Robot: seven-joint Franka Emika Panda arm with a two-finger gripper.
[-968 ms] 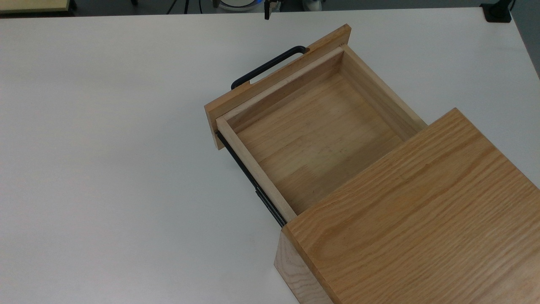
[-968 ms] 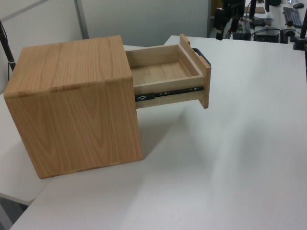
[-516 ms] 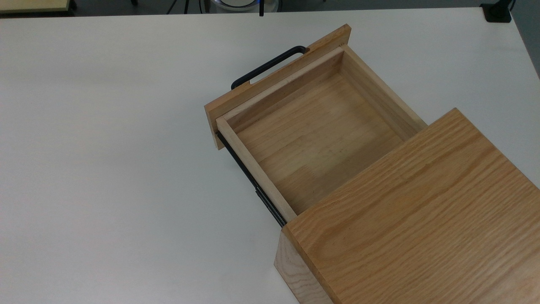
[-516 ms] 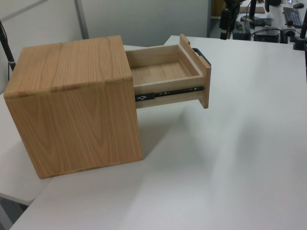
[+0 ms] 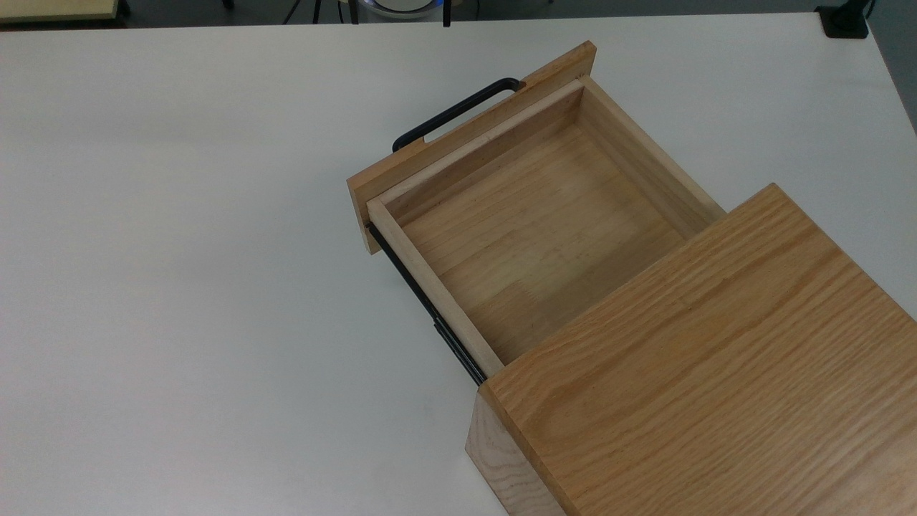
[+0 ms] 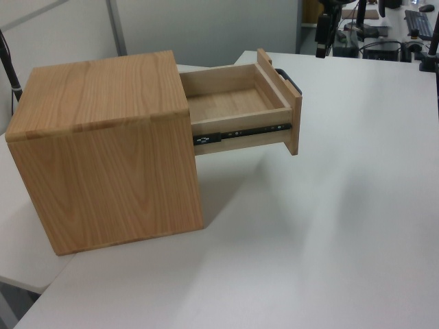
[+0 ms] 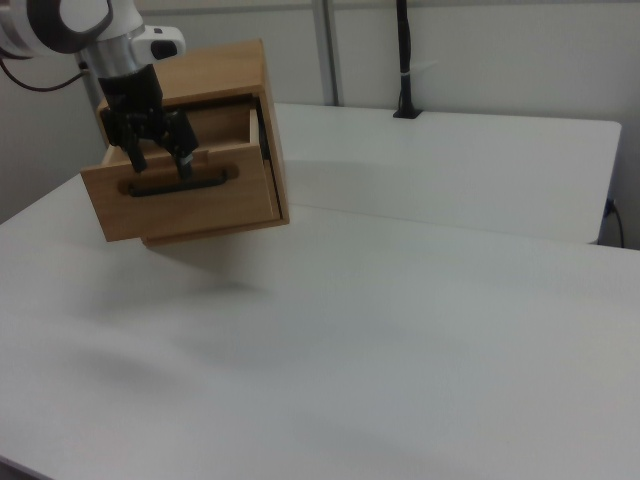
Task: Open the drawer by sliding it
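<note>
Light oak drawer (image 5: 530,215) with black handle (image 5: 453,113), white table (image 5: 179,251), grained oak cabinet (image 5: 716,373).

No text, label, brand, number or sign can be read anywhere: not on the drawer (image 5: 530,215), not on the cabinet (image 5: 716,373), not on the worktop (image 5: 179,287).

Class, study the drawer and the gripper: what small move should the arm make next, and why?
Probably no further pull: draw the gripper clear and stop. The drawer stands well out of the cabinet with its inside bare in the top view. The gripper is open and holds nothing, and nothing grips the handle.
</note>
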